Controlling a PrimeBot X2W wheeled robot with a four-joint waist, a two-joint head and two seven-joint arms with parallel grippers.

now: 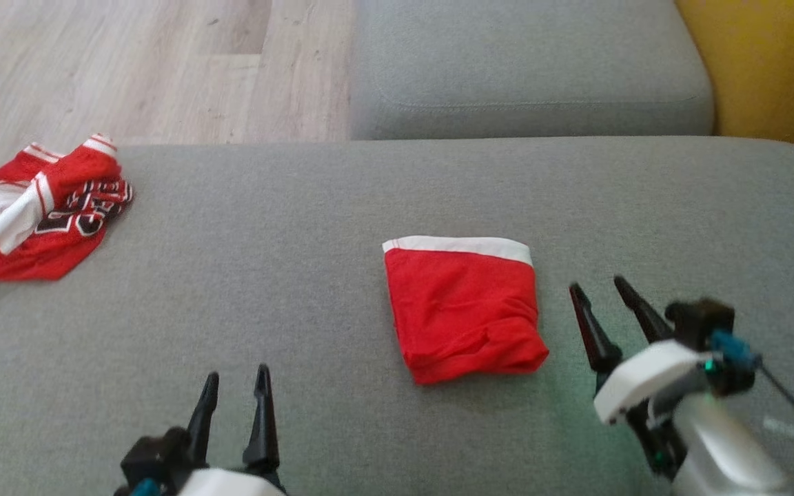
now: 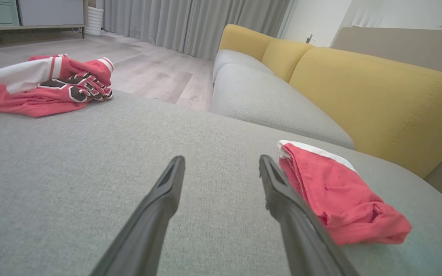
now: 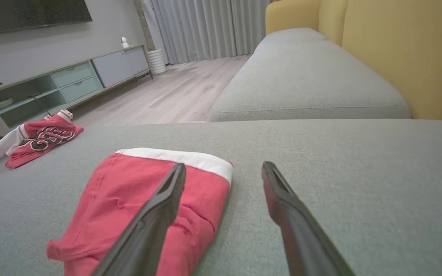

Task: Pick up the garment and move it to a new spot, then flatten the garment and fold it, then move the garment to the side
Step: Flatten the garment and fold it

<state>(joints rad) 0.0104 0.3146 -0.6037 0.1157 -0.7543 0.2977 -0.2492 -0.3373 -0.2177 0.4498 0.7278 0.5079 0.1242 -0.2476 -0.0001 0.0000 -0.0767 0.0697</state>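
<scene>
My right pincer (image 1: 597,284) hangs with its two dark fingers spread and nothing between them, low over the sofa seat (image 1: 266,275). The folded garment (image 1: 462,310) lies just beside it on its left, close to the fingertips but not touching them. In the right wrist view the left finger crosses in front of the red cloth, and I can't tell how much of a gap sits under it. My left pincer (image 1: 237,373) is spread too and empty, with the garment ahead of it and off to its right.

The garment is a rough rectangle of soft red cloth. It has a white band along its far edge and a bunched, rumpled fold at the near end. Well apart from it, at the seat's far left corner, sits a crumpled red-and-white jersey (image 1: 52,207) with dark lettering.

The seat is grey woven fabric, broad and flat, with rounded edges. A second grey cushion (image 1: 528,62) lies beyond it against a mustard-yellow backrest (image 2: 359,88). Pale wood-plank floor (image 1: 128,62) runs off to the left toward grey curtains (image 2: 190,23) and a low cabinet (image 3: 52,80).
</scene>
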